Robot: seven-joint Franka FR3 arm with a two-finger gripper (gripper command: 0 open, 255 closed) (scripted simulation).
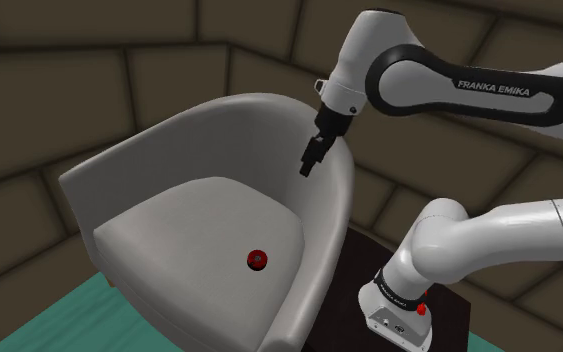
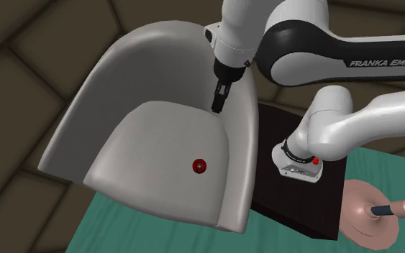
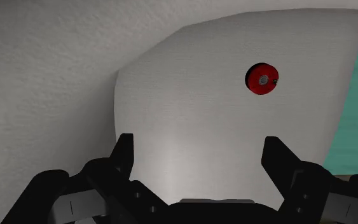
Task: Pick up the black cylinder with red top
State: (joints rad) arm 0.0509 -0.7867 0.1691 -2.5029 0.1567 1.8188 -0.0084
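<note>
Cylinder [image 1: 257, 260] with red top stands on the armchair [image 1: 149, 150] seat, near its front, well apart from the claw [image 1: 310, 168]. Claw is released, fingers spread, up by the chair back. You should centre over the red top, then descend before clenching. Black body hardly shows; height unclear.
</note>
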